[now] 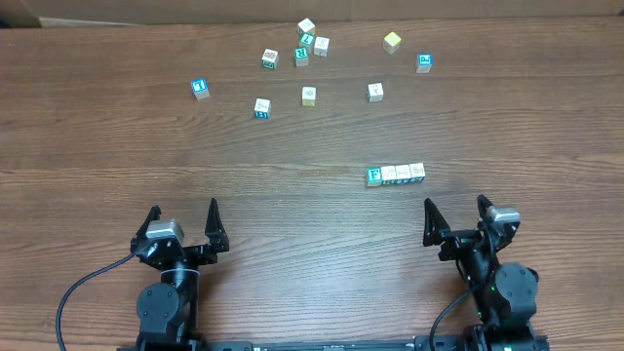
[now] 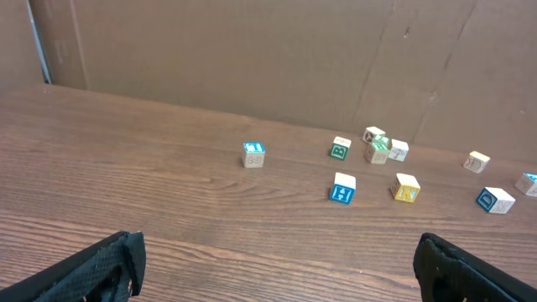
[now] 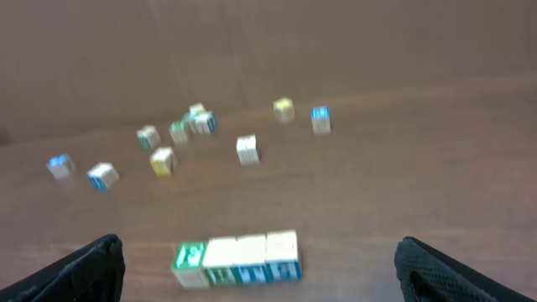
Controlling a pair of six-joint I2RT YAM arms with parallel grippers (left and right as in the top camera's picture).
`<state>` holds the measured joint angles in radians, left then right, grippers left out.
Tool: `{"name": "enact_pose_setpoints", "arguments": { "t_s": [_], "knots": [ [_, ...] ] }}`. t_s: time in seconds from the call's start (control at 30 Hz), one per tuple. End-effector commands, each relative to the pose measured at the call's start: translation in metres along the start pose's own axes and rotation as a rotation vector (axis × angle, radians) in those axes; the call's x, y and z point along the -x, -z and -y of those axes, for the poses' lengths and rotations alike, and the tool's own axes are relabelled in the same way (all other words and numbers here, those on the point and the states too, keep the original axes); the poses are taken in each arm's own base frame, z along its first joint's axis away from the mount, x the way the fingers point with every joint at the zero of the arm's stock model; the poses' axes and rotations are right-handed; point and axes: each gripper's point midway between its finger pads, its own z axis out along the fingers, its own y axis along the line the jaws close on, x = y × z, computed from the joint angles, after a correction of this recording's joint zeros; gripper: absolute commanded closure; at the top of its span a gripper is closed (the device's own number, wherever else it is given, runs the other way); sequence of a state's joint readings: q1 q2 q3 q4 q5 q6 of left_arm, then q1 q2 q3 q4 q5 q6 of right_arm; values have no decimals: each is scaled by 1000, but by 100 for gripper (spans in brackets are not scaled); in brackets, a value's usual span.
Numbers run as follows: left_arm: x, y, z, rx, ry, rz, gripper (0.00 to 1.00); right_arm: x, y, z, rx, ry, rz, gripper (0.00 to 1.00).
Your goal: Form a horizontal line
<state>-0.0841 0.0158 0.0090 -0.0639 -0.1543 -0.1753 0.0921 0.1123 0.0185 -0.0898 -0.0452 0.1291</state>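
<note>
Teal-ended row [image 1: 395, 175] runs left-right, just far and left of my right gripper [image 1: 454, 210], jaws spread wide and empty; my left gripper [image 1: 183, 213], likewise spread, sits well apart.

text check | green cube [image 1: 373, 176] at the left end of the row of four cubes [image 1: 395, 175] is showing a white mark looking like an F | marks on its cream neighbours and on the loose cubes [image 1: 308, 96] are looking too tiny and fuzzy to read

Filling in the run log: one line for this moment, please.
horizontal line: four cubes touching, formed | left hand: open, empty | right hand: open, empty, near line | loose cubes: scattered beyond
</note>
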Motion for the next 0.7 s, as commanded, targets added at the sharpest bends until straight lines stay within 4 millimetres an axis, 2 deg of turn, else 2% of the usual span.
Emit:
{"name": "enact_pose_setpoints", "arguments": {
  "t_s": [0.0, 0.07, 0.67],
  "knots": [
    [1, 0, -2, 6, -20, 8, 0, 14, 5, -2, 10, 13, 77, 0],
    [1, 0, -2, 6, -20, 8, 1, 21, 7, -4, 16, 14, 107, 0],
    [1, 0, -2, 6, -20, 8, 1, 21, 7, -4, 19, 10, 106, 0]
  ]
}}
